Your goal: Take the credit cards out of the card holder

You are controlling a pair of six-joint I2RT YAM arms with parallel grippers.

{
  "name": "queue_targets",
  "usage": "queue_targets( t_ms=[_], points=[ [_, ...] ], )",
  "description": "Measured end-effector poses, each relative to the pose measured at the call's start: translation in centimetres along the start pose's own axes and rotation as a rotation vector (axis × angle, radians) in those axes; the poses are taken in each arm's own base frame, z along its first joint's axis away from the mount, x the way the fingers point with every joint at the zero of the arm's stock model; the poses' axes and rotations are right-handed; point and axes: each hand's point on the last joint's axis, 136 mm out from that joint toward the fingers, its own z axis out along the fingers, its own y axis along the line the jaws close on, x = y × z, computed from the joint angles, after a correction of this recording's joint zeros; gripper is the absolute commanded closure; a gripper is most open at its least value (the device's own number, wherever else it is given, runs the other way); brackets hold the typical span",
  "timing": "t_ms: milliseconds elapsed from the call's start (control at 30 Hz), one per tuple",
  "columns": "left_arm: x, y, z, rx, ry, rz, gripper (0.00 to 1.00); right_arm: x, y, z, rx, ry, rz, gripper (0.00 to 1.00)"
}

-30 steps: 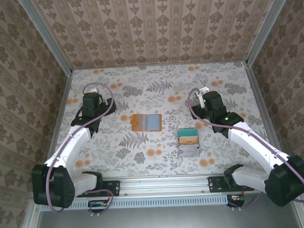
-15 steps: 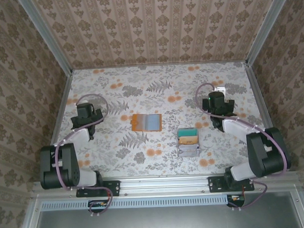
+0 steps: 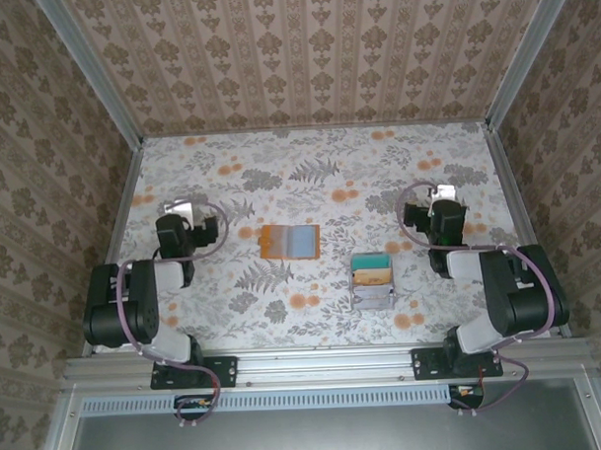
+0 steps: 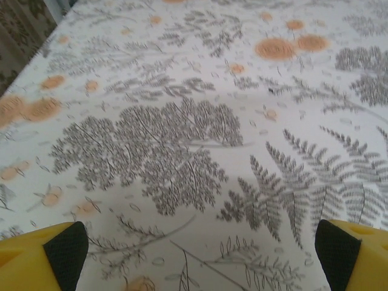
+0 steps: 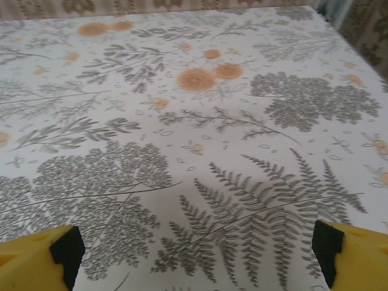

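Card holder (image 3: 289, 241): laid open and flat near the middle of the table (image 3: 319, 175), orange part to the left, grey-blue inner face up.
Credit cards (image 3: 373, 276): teal and tan-orange, lying in a grey tray (image 3: 373, 301) toward the near edge, right of the holder and apart from it.
Left gripper (image 4: 200, 251): by the left edge, fingers spread wide, nothing between them.
Right gripper (image 5: 198, 251): by the right edge, likewise spread and empty.

Left gripper (image 4: 200, 251): open tabletop (image 4: 194, 139) between and ahead of the jaws. Right gripper (image 5: 199, 250): same. Card holder (image 3: 289, 241) and tray (image 3: 373, 282) lie well inward of both.
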Motion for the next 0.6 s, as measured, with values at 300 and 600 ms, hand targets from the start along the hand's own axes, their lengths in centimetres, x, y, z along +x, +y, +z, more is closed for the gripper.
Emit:
queue_targets(
  t_ms=[300,600],
  points=[
    [-1.1,-1.0,0.0,0.028,-0.058,0.037,0.0,-1.0,1.1,0.0,-0.066,-0.056,-0.008,0.0],
    [-1.4,-1.0,0.0,0.027,-0.069,0.04,0.0,-1.1,1.3,-0.1,-0.076,-0.062,-0.009,0.0]
  ],
)
